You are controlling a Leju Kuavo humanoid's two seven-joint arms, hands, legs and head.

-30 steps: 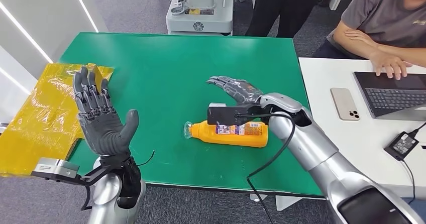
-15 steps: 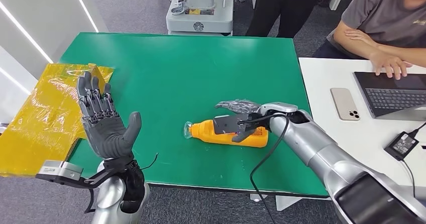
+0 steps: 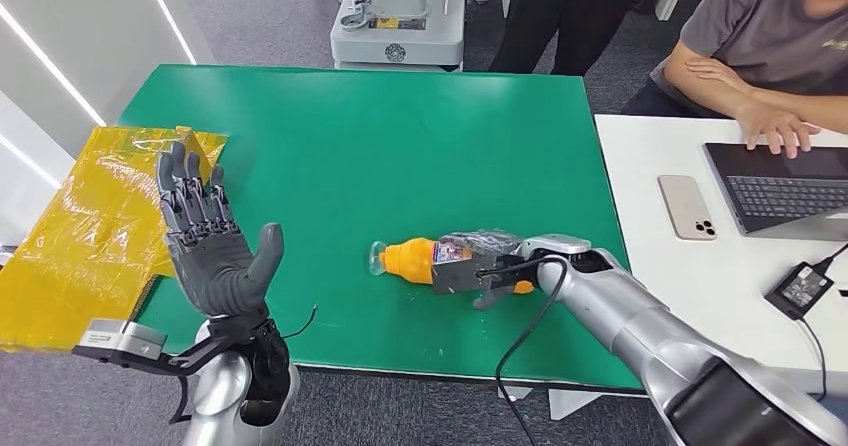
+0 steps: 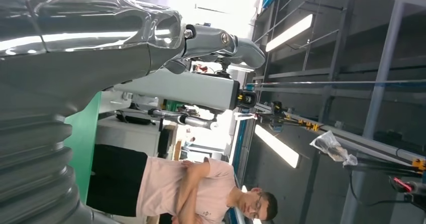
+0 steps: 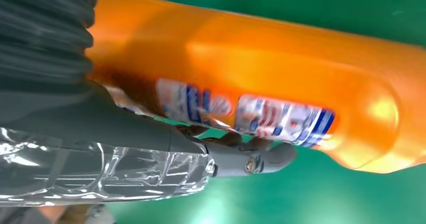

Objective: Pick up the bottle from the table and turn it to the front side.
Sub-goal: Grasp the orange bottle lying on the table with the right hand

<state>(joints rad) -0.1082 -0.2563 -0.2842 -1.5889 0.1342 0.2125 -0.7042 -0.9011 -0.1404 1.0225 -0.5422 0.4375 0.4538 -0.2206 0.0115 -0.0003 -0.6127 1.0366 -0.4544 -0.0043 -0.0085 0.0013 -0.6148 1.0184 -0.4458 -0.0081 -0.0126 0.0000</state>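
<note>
**Inspector:** Where is the bottle (image 3: 412, 258), taken from the green table (image 3: 400, 136)?

**Assistant:** It lies on its side on the table, near the front edge and somewhat right of the middle. Its clear cap end points toward the left side of the table. The body is orange with a blue and white label.

**Inspector:** Right hand (image 3: 480, 264)?

**Assistant:** It lies over the base half of the bottle. The fingers are open over the body and the thumb (image 5: 150, 133) sits against the label side, as the right wrist view shows. The hand does not grip the bottle. The bottle rests on the table.

**Inspector:** Left hand (image 3: 210, 241)?

**Assistant:** It is held upright near the table's front left corner, palm toward the head camera, fingers spread apart and straight. It holds nothing and stands well apart from the bottle.

**Inspector:** Other items?

**Assistant:** A yellow plastic sheet (image 3: 75, 226) hangs over the left edge of the table, behind the left hand. A white desk (image 3: 700, 276) adjoins the table's right edge and carries a phone (image 3: 687, 206), a laptop (image 3: 780, 188) and a power adapter (image 3: 800, 286). A seated person (image 3: 760, 46) rests a hand on the laptop. A second person (image 4: 186, 189) stands beyond the table with arms crossed.
</note>
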